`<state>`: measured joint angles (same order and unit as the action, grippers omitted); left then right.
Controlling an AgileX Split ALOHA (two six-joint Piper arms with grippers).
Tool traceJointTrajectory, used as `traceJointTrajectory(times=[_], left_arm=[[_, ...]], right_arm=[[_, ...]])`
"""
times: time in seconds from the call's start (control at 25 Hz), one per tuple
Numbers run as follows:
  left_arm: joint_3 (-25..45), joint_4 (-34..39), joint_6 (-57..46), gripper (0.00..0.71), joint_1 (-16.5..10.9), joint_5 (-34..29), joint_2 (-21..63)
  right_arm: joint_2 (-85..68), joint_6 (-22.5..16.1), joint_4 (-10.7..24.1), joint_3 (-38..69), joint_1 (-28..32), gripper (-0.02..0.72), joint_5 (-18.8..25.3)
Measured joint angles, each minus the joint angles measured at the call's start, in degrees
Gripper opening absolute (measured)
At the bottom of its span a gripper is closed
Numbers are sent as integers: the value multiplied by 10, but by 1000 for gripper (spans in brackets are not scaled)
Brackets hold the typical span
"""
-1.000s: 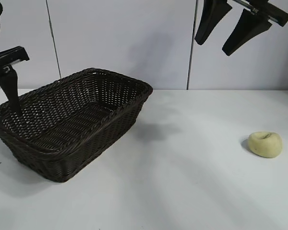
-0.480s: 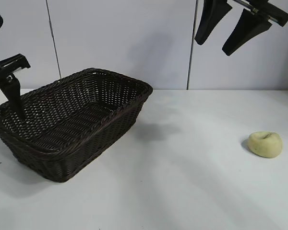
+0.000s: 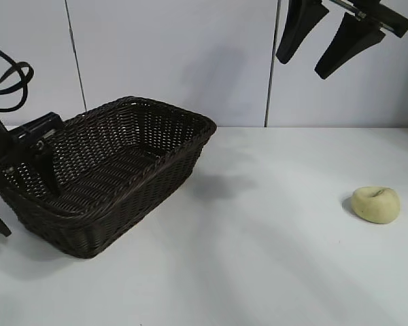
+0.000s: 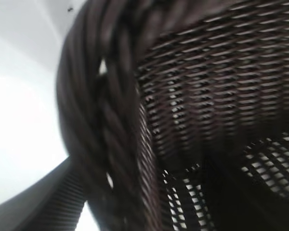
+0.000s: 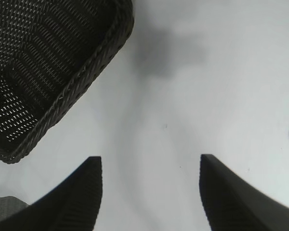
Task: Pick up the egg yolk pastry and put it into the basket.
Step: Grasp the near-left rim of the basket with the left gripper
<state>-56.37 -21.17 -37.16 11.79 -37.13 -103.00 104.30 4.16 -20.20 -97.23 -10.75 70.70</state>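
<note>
Pick-up not yet begun: the egg yolk pastry (image 3: 375, 204) sits untouched near the worktop's right edge, well apart from the basket (image 3: 160, 178) at the left. The right gripper (image 3: 330, 39) hangs high above, fingers spread wide; next it needs to drop over the pastry. The left gripper (image 3: 20, 187) straddles the basket's left rim, fingers apart. Plain white worktop (image 3: 258, 265), pale panelled wall (image 3: 177, 54) behind.

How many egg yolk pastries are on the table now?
1. The egg yolk pastry lies on the white table, far right of the basket. The basket's floor shows none.
</note>
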Motion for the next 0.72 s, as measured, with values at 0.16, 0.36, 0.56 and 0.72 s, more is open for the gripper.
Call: traceJointTrajectory(times=[0.16, 0.36, 0.56, 0.72], left_arm=[[0, 0, 0, 377, 0, 9, 0], [0, -1, -10, 168, 0, 8, 0], [0, -9, -16, 97, -2, 12, 1], [0, -8, -7, 97, -2, 2, 17]], right_arm=[[0, 0, 0, 0, 0, 435, 0], [0, 0, 0, 0, 0, 435, 0], [0, 0, 1, 0, 0, 435, 0], [0, 0, 1, 0, 0, 435, 0]])
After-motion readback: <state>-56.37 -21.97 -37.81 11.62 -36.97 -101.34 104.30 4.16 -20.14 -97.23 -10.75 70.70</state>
